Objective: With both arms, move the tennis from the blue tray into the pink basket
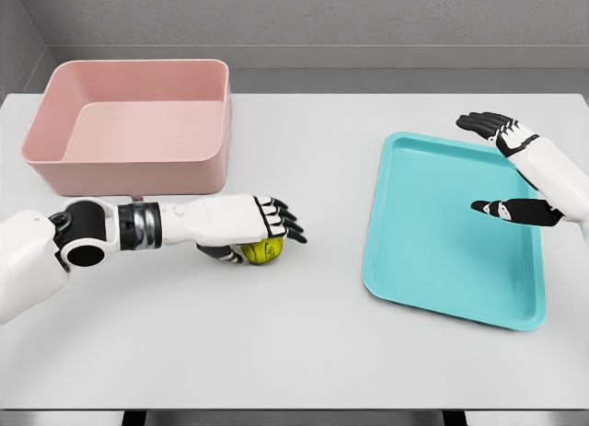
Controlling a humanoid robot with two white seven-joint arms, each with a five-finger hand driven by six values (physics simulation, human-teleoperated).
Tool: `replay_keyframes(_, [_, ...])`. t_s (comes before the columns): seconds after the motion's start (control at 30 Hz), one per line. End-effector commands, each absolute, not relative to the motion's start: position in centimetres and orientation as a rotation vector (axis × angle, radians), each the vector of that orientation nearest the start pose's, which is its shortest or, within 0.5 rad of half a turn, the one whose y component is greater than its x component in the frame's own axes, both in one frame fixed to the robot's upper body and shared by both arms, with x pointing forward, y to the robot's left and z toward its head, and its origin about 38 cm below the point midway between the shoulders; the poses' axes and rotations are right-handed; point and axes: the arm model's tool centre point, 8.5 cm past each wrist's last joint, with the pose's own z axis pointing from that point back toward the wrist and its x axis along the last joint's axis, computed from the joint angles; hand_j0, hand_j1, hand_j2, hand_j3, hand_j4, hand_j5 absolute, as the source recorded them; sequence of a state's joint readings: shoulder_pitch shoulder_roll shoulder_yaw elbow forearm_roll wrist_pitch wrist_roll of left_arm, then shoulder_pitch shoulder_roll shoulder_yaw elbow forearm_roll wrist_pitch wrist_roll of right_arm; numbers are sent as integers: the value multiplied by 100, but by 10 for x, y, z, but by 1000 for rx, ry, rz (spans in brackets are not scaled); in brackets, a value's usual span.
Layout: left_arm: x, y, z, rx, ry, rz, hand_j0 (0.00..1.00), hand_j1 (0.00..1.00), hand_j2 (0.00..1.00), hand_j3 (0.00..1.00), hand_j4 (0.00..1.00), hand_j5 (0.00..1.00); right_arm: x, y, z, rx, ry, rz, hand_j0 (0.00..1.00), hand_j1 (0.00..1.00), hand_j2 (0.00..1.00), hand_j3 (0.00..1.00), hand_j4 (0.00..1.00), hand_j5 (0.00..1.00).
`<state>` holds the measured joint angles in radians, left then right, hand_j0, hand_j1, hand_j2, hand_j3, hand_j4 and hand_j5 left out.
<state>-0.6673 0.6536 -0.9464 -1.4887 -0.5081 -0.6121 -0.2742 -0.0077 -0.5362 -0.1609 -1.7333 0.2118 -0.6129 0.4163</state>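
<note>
While the left arm reaches in from the lower left of the frame across the white table (304,352), its left hand (262,222) lies palm down over the tennis ball (261,252), a yellow-green ball resting on the tabletop just left of the frame's centre. The black fingertips (293,225) point toward the right and extend past the ball, and a dark thumb shows under the palm touching the ball's left side; whether the hand truly clamps the ball or only covers it cannot be told from this angle. The ball sits outside both containers, just below the front right corner of the pink basket (129,173), which fills the upper left of the frame. The blue tray (442,297), turquoise and slightly rotated, lies at the right of the frame, well apart from the ball. Over the tray's right edge hovers the right hand (515,168), its arm entering from the right border; its fingers are spread and relaxed, thumb pointing left over the tray, holding nothing
</note>
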Motion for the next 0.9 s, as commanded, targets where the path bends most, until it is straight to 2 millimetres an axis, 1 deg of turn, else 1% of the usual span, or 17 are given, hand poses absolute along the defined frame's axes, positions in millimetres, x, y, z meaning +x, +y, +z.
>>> replay_keyframes(0.0, [396, 175, 143, -131, 2078, 2824, 86, 86, 86, 86, 86, 86, 338, -350, 214, -434, -1956, 1278, 100, 100, 100, 100, 100, 100])
replay_keyframes(0.03, [396, 176, 142, -132, 2075, 2827, 82, 82, 82, 82, 82, 82, 338, -350, 214, -434, -1956, 1278, 100, 100, 100, 100, 100, 100])
replay_keyframes(0.1, [395, 177, 140, -122, 2045, 2854, 76, 76, 76, 76, 76, 76, 338, -350, 214, -434, -1956, 1278, 100, 100, 100, 100, 100, 100])
replay_keyframes(0.13, [396, 177, 140, -124, 2047, 2853, 76, 76, 76, 76, 76, 76, 338, -350, 214, -434, -1957, 1279, 100, 100, 100, 100, 100, 100])
replay_keyframes(0.3, [395, 178, 137, -109, 2000, 2891, 61, 61, 61, 61, 61, 61, 338, -350, 214, -434, -1957, 1279, 100, 100, 100, 100, 100, 100])
replay_keyframes(0.4, [394, 178, 136, -105, 1994, 2897, 55, 55, 55, 55, 55, 55, 338, -350, 214, -434, -1957, 1279, 100, 100, 100, 100, 100, 100])
replay_keyframes(0.47, [394, 178, 137, -105, 1994, 2895, 53, 53, 53, 53, 53, 53, 338, -350, 214, -434, -1957, 1279, 100, 100, 100, 100, 100, 100])
replay_keyframes(0.67, [395, 181, 143, -125, 1988, 2886, 54, 54, 54, 54, 54, 54, 338, -350, 214, -434, -1957, 1279, 100, 100, 100, 100, 100, 100])
replay_keyframes(0.7, [394, 181, 146, -129, 1990, 2878, 54, 54, 54, 54, 54, 54, 338, -350, 214, -434, -1957, 1279, 100, 100, 100, 100, 100, 100])
replay_keyframes(0.77, [389, 183, 160, -138, 2001, 2840, 54, 54, 54, 54, 54, 54, 338, -350, 214, -434, -1958, 1277, 100, 100, 100, 100, 100, 100])
replay_keyframes(0.87, [385, 180, 172, -138, 2029, 2790, 55, 55, 55, 55, 55, 55, 338, -350, 214, -434, -1957, 1279, 100, 100, 100, 100, 100, 100])
